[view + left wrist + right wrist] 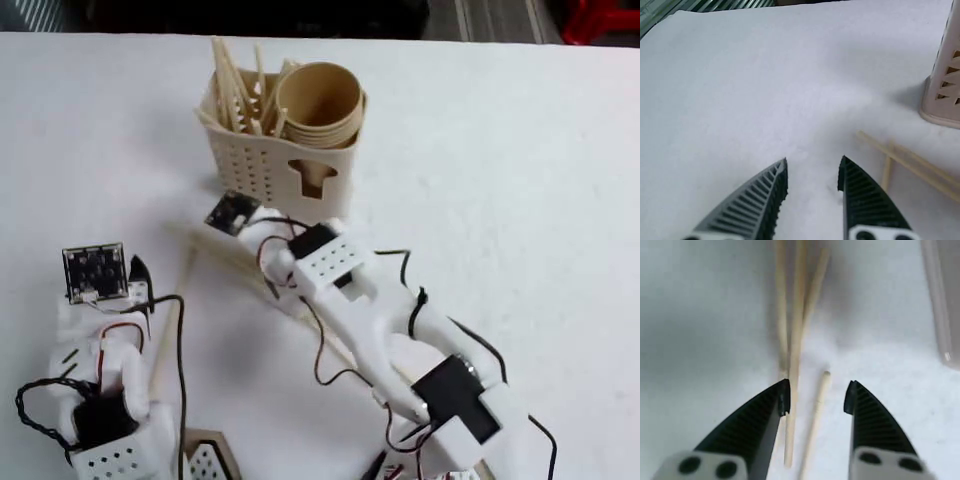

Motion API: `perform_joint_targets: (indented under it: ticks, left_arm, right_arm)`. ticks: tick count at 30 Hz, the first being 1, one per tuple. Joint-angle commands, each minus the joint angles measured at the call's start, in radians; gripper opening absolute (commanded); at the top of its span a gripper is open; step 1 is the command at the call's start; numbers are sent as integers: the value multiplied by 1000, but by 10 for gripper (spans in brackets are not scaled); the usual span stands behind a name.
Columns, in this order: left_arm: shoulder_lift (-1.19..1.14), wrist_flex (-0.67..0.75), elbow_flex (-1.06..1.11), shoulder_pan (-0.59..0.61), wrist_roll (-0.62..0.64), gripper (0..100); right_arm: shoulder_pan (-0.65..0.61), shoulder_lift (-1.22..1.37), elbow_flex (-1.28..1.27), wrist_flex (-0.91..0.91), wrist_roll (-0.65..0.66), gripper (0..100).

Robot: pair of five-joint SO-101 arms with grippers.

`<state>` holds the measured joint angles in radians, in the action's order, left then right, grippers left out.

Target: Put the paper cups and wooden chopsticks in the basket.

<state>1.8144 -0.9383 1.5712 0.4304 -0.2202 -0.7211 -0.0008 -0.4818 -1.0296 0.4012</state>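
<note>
White table, basket beyond right gripper, released, chopsticks between its tips, left gripper released, low over table.

basket near tabletop's far edge, paper cups and chopsticks upright inside | loose chopsticks lying on its near-edge side | right arm over them

Bright, diffuse light; white table nr washed out, soft shadow beside basket, faint under wooden chopsticks
</note>
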Motion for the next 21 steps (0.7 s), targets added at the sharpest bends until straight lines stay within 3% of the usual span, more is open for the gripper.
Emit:
perform_joint_targets:
  ticks: [1,12,16,21]
  left_arm:
    - [10,23,-8,-1,-8,177]
    - [10,23,-8,-1,-8,177]
    - [10,23,-8,-1,-8,177]
    - [10,23,-8,-1,-8,177]
  right_arm:
    - [-47,-16,41,36,-15,188]
    - [-59,321,233,85,-40,179]
    - [-59,383,284,85,-21,11]
    - [-59,329,288,2,29,20]
